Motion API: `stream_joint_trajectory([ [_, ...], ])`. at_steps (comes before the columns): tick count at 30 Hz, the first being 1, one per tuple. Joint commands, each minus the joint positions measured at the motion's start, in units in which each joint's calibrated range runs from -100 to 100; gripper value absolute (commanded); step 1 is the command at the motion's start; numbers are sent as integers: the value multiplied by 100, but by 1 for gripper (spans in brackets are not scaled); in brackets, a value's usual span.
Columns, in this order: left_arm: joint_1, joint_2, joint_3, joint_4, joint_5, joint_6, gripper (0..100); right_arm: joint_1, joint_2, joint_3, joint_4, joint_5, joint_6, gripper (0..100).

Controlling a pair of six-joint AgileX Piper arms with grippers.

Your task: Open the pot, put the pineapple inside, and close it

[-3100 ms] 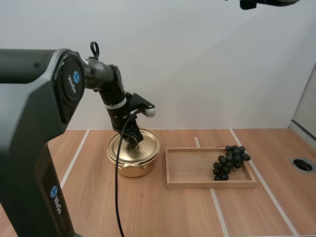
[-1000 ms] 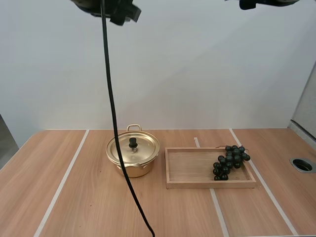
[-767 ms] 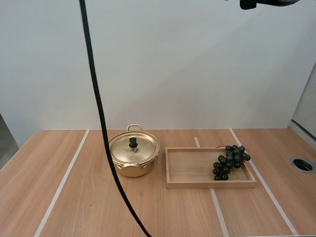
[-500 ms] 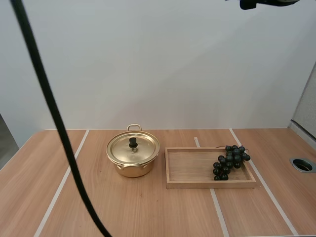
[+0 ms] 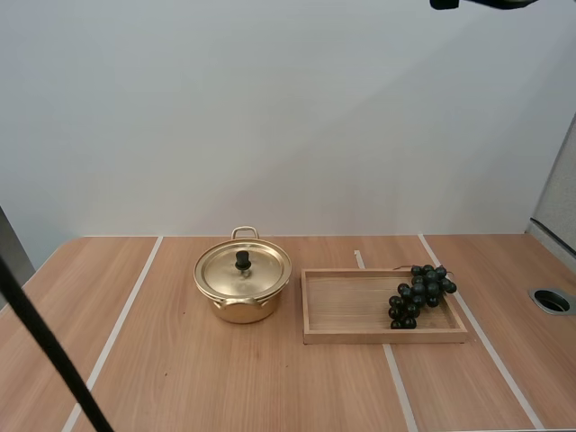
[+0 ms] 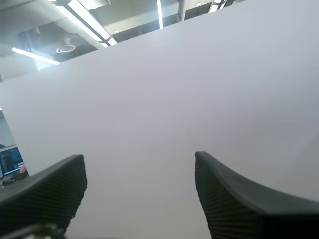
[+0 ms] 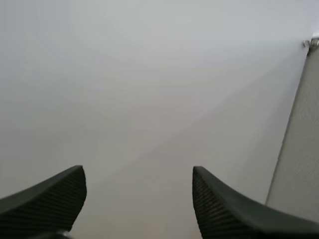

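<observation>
A golden pot (image 5: 243,301) stands on the wooden table, left of the middle, with its lid (image 5: 243,270) on and a black knob (image 5: 242,260) on top. To its right lies a shallow wooden tray (image 5: 346,310) with a bunch of dark grapes (image 5: 419,293) at its right end. My left gripper (image 6: 138,159) is open, its ribbed fingers (image 6: 55,186) wide apart against a plain white wall, nothing between them. My right gripper (image 7: 137,172) is open in the same way, facing the white wall. A dark part of my right arm (image 5: 481,3) juts in high above the table.
White stripes (image 5: 117,328) run across the tabletop. A round metal-rimmed hole (image 5: 552,301) sits in the table near the right edge, beside a grey panel (image 5: 558,193).
My left arm, which stood at the pot's lid knob three seconds ago, has risen up out of the high view. The lid stays on the pot; tray and grapes have not moved.
</observation>
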State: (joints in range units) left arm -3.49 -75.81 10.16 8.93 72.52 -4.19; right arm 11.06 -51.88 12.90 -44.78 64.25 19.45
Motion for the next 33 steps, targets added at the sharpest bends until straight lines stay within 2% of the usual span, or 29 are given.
stream_joint_trajectory([
  [1,-4,-363,510,103,-349,-157,100,-26,-242,-6,321,591,525,100],
  [6,-4,-886,1455,117,-629,-503,100,-26,-812,666,-2,570,525,100],
  [9,-4,-1109,1884,117,-541,-653,100,-26,-1369,1453,-485,449,722,100],
  [12,-4,-1305,2192,117,-578,-818,100,-26,-2026,2263,-589,-7,853,100],
  [14,-4,-1421,2323,117,-617,-885,100,-26,-2611,2860,-792,-706,745,100],
  [17,-4,-1586,2431,117,-617,-915,100,-26,-3566,3616,-1280,-2354,696,100],
  [21,-4,-1864,2625,117,-901,-991,100,-26,-4633,4270,-1382,-3998,761,100],
  [27,-4,-2356,3442,117,-1456,-991,100,-44,-4812,5364,-1150,-4173,817,100],
  [33,5,-2419,5106,572,-2604,-991,100,-329,-4812,7008,-1202,-4388,817,100],
])
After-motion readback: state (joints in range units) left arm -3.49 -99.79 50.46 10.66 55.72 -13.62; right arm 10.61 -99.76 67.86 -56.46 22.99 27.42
